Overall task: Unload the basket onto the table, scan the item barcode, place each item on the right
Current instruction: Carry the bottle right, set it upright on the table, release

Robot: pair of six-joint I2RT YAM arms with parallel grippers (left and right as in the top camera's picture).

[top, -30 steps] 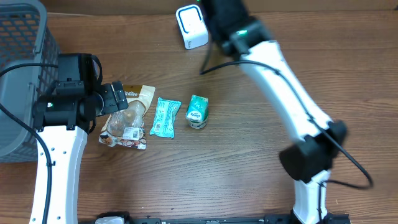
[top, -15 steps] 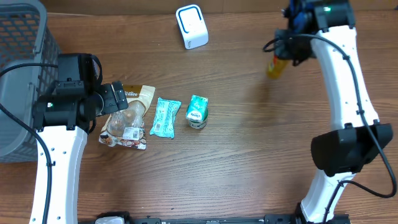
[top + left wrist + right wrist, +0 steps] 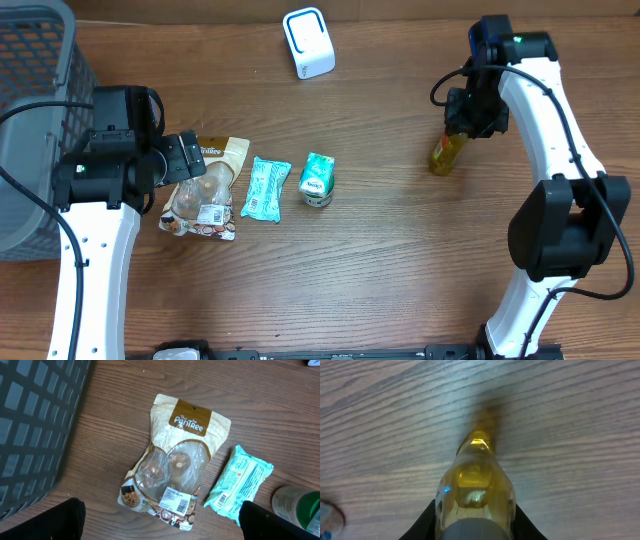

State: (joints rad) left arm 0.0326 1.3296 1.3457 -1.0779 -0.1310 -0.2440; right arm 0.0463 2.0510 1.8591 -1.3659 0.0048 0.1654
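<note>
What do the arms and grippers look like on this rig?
Left arm and right arm: white links, black joint housings, loose black cables. The right arm has a green light and a blue part by the wrist. Left gripper and right gripper: black fingers.

A wooden table (image 3: 380, 250) filled nearly the whole overhead view, brown with a fine darker grain running left to right. The light was soft and even, and shadows on the wood were short and faint. From the right wrist the same wood looked paler, with a dull sheen. Beyond the far edge ran a narrow pale strip (image 3: 180, 8), perhaps a wall.
</note>
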